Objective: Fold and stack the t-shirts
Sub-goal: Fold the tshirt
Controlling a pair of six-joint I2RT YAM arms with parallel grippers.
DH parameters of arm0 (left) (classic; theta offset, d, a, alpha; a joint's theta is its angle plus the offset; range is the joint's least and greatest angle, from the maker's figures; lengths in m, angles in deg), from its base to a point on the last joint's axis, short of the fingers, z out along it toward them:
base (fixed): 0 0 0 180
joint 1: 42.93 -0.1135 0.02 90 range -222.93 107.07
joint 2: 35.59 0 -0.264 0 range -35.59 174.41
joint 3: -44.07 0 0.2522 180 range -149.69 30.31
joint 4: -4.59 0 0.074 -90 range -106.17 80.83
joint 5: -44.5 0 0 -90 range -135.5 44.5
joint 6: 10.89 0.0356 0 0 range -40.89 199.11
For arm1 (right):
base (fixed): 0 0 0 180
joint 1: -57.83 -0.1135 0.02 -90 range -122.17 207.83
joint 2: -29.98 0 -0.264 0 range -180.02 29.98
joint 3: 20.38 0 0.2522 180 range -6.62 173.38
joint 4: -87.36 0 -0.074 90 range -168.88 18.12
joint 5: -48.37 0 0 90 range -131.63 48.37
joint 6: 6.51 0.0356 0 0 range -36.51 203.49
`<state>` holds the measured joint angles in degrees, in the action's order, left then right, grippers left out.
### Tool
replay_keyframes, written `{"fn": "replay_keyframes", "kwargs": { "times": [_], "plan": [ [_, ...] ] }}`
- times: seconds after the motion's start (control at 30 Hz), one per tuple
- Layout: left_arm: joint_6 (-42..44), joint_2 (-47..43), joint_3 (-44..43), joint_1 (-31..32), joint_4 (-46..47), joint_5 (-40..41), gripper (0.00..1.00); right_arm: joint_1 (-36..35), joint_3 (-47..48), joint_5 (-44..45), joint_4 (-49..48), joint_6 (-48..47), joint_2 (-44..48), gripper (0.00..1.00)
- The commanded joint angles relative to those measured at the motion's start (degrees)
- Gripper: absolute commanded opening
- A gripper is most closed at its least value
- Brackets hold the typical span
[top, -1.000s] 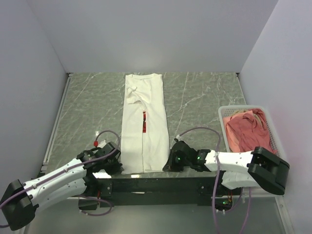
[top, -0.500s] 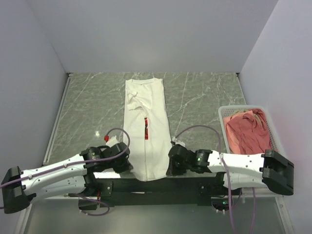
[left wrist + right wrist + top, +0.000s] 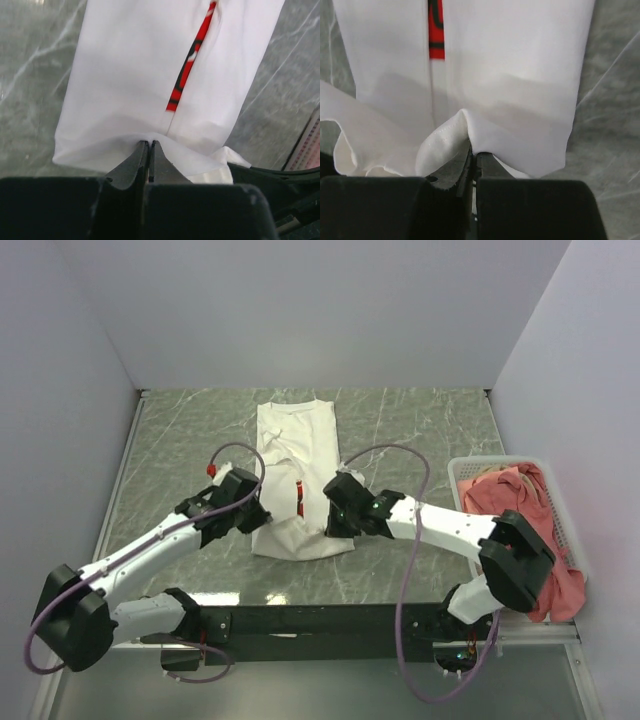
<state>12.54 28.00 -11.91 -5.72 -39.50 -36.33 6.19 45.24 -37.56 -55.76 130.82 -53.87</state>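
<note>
The white t-shirt lies as a long narrow strip on the marble table, with a sliver of its red print showing in the middle seam. My left gripper is shut on the shirt's near left hem corner. My right gripper is shut on the near right hem corner. Both hold the hem lifted and carried back over the strip, so the near part doubles over. The red print also shows in the left wrist view and the right wrist view. A salmon-pink t-shirt lies in the basket.
The white slatted basket stands at the right edge, pink cloth spilling over its near side. Grey walls close the table at the back and sides. The black arm-mount bar runs along the near edge.
Both grippers moved away from the near edge toward the table's middle, carrying the shirt's bottom hem with them. The strip is now shorter, folded over itself.
</note>
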Motion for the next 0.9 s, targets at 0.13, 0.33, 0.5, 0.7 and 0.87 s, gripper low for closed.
{"fn": "replay_keyframes", "kwargs": {
  "times": [0.13, 0.33, 0.5, 0.7, 0.87],
  "plan": [
    [6.01, 10.66, -6.82, -8.19, 10.55, -3.19, 0.01, 5.58, 11.23, 3.22, -1.67, -5.05, -8.42, 0.00],
    [6.45, 17.96, -10.95, -12.16, 13.10, -3.72, 0.00, 9.18, 17.84, 2.61, -1.76, -6.99, -15.54, 0.00],
    [7.76, 21.65, -13.58, -15.32, 14.60, -5.56, 0.01, 12.17, 21.78, 1.02, -1.23, -8.04, -18.35, 0.00],
    [9.00, 25.09, -15.88, -17.87, 14.95, -6.88, 0.00, 14.63, 24.17, -0.47, -0.44, -9.01, -19.50, 0.00],
    [9.61, 26.58, -15.62, -19.45, 15.99, -7.76, 0.01, 17.27, 24.26, -1.96, -0.79, -9.54, -20.47, 0.00]
  ]
}}
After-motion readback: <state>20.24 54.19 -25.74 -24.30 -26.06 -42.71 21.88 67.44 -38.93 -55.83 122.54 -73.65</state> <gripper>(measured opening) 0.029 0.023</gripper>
